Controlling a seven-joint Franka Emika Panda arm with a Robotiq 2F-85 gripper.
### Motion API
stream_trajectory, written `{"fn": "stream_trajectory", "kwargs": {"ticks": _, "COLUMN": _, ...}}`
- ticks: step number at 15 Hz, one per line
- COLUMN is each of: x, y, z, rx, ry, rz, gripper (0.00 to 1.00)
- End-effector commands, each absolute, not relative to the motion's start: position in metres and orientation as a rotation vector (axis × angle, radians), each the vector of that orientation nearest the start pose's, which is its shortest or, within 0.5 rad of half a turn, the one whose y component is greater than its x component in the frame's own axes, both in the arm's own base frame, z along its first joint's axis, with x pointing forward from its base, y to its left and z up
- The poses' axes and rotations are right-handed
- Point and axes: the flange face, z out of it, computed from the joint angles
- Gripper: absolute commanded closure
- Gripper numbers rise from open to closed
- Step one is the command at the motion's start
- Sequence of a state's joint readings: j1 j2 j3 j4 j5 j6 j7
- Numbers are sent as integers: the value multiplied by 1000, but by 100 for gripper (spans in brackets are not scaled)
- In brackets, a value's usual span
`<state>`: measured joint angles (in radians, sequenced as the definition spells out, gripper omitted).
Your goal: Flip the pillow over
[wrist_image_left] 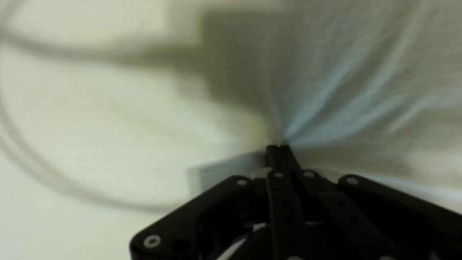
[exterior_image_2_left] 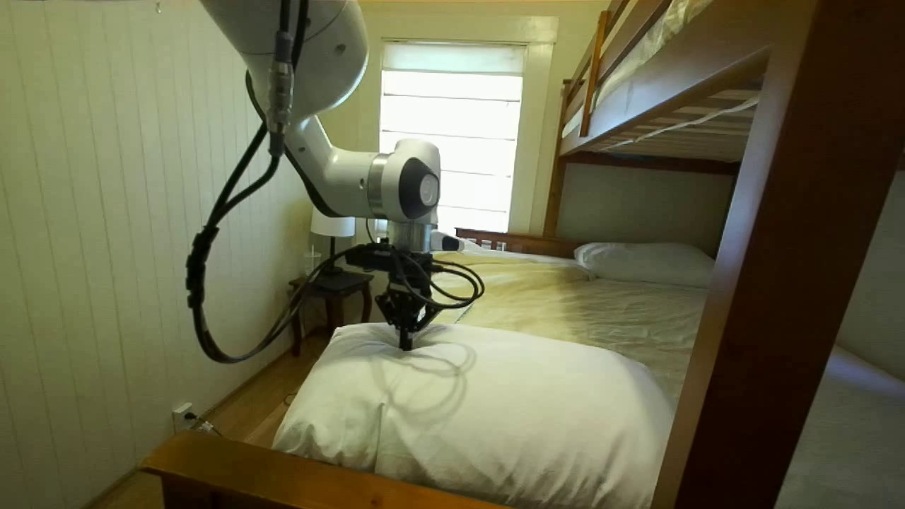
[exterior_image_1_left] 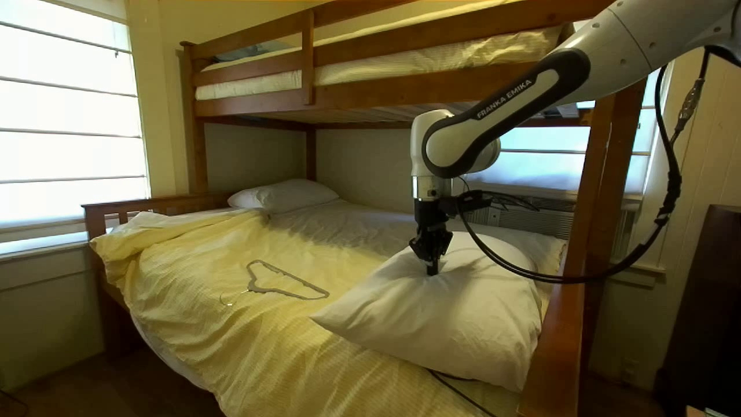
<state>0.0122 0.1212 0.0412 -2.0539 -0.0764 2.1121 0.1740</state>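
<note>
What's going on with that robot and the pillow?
The robot arm has its gripper shut on the top of the big white pillow, so the cloth puckers there. It's supposed to flip the pillow over. Right now the pillow lies on the yellow bedsheet, not lifted up yet.

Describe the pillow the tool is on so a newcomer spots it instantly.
Start at the wooden bunk bed, on its lower level, where yellow bedding is spread. At one end lies a large cream-white pillow, the tool pointing down into its top. Unlike the flatter white pillow at the opposite end, it is plump, with creases fanning out where the tool pinches it.
</note>
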Motion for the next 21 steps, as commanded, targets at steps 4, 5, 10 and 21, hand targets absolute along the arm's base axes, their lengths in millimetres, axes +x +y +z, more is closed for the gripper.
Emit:
{"fn": "stream_trajectory", "kwargs": {"ticks": 4, "x": 547, "y": 31, "z": 426, "rx": -3200, "ry": 138, "rz": 12, "gripper": 100}}
{"fn": "stream_trajectory", "kwargs": {"ticks": 5, "x": 542, "y": 32, "z": 444, "rx": -3196, "ry": 134, "rz": -22, "gripper": 100}}
{"fn": "stream_trajectory", "kwargs": {"ticks": 10, "x": 526, "y": 28, "z": 509, "rx": -3207, "ry": 191, "rz": -155, "gripper": 100}}
{"fn": "stream_trajectory", "kwargs": {"ticks": 21, "x": 524, "y": 41, "z": 505, "rx": -3267, "ry": 186, "rz": 24, "gripper": 54}}
